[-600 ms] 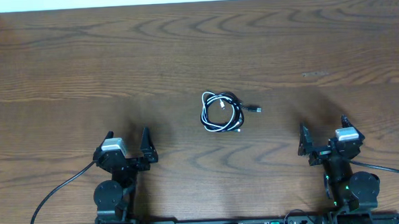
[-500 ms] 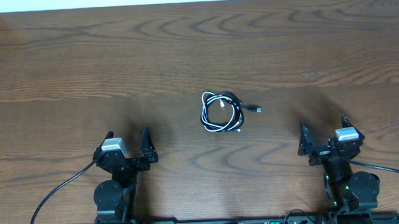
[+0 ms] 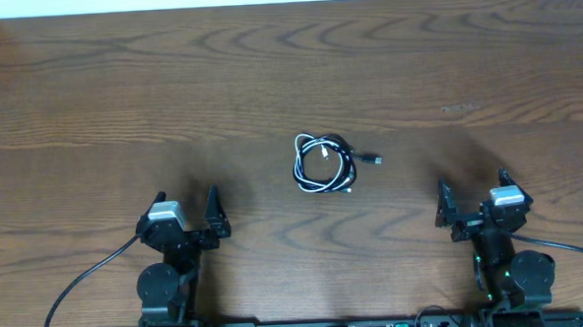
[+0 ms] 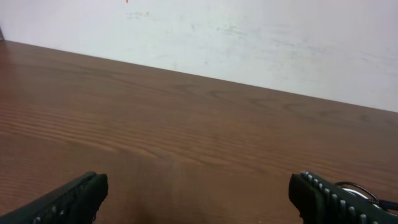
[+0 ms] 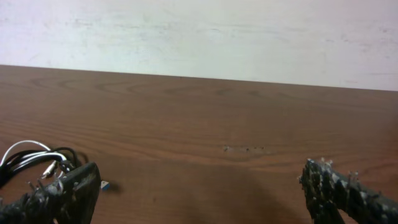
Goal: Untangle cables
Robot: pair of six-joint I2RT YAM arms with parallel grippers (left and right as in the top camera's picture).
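The cables [image 3: 322,163], one thin black cord and one thin white cord, lie looped together in a small coil at the middle of the wooden table, with a plug end [image 3: 374,159] sticking out to the right. The coil also shows at the left edge of the right wrist view [image 5: 34,160] and barely at the lower right of the left wrist view [image 4: 359,190]. My left gripper [image 3: 187,213] is open and empty at the front left. My right gripper [image 3: 471,197] is open and empty at the front right. Both are well apart from the coil.
The wooden table [image 3: 288,75] runs back to a white wall [image 5: 199,37]. A faint scuff mark [image 3: 462,108] lies on the wood at the right. Thick black wires [image 3: 75,286] run from the grippers at the front edge.
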